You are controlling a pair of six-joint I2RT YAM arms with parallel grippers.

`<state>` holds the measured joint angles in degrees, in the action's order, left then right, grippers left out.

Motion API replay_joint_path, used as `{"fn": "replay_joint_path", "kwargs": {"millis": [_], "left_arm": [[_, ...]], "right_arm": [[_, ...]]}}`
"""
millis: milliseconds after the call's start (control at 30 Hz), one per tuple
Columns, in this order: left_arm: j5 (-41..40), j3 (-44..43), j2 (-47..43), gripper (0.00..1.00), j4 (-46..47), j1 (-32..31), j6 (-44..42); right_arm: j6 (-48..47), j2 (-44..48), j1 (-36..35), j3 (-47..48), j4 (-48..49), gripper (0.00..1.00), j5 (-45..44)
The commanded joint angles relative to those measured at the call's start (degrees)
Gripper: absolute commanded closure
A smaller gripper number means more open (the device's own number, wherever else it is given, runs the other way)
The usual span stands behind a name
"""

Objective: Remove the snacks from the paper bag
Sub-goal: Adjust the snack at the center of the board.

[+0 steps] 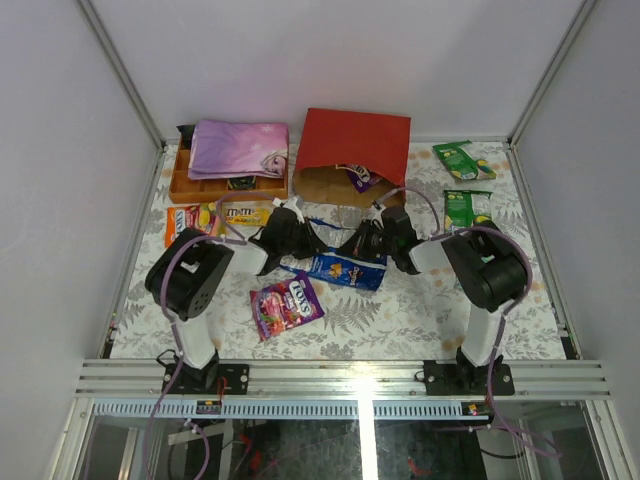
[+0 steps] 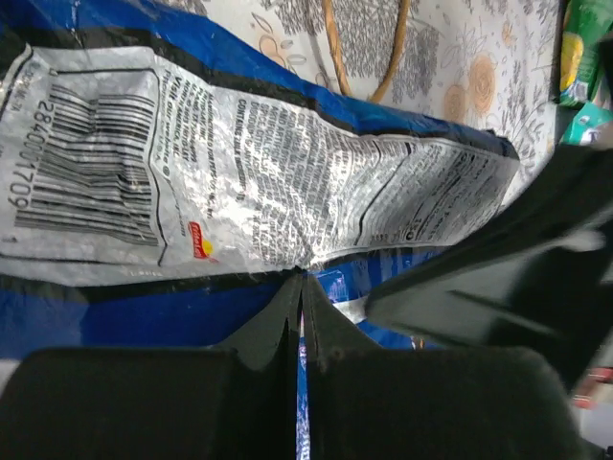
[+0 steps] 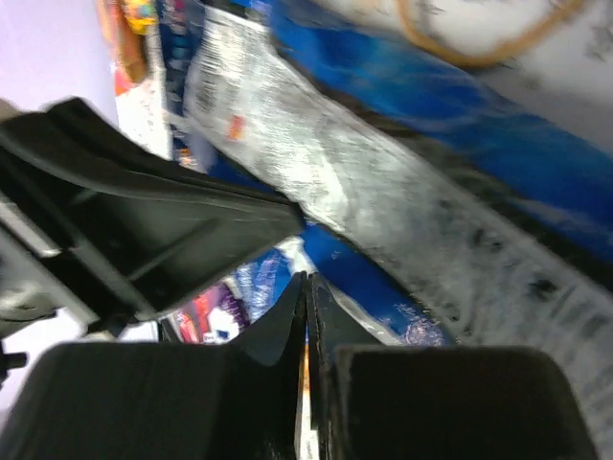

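- The table with its leafy cover lies under both grippers
- The paper bag, red outside and brown inside, lies on its side past the tips of both grippers, with its open mouth facing them
- The wooden box sits past the left gripper and off to its left, with a purple cloth on top
- The blue chip bag is out of the paper bag, stretched between the two grippers with its silver back and bar code facing the left wrist camera
- The left gripper is squeezed tight and pinches the edge of the blue chip bag, which wrinkles at its tips
- The right gripper is squeezed tight too, with its tips right at the blue chip bag; I cannot tell if it has hold of it
- The two grippers point at each other and are very near
- A pink packet lies just behind the left gripper, nearer the arm bases
- A yellow packet and an orange packet lie to the left of the left gripper
- A near green packet lies right of the right gripper, and a far green packet lies farther past it
- A purple packet is in the mouth of the paper bag, just past the right gripper
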<state>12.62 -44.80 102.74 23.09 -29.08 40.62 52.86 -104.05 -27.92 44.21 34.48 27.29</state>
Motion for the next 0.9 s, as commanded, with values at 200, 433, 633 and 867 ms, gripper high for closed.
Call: {"fn": "replay_joint_path", "kwargs": {"millis": [200, 433, 633, 867], "left_arm": [[5.11, 3.57, 8.27, 1.00, 7.23, 8.21, 7.17], [3.12, 9.47, 5.18, 1.00, 7.95, 11.47, 10.30], [2.36, 11.91, 2.70, 1.00, 7.46, 12.24, 10.05], [-0.19, 11.64, -5.05, 1.00, 3.94, 12.14, 7.10]], "right_arm": [[7.43, -10.60, 2.48, -2.75, 14.86, 1.00, 4.45], [6.10, -10.40, 9.18, -7.49, 15.07, 1.00, 4.85], [1.79, -7.22, 11.13, -8.72, 9.91, 1.00, 3.40], [-4.16, 2.23, 11.14, -8.38, 3.27, 1.00, 0.67]]}}
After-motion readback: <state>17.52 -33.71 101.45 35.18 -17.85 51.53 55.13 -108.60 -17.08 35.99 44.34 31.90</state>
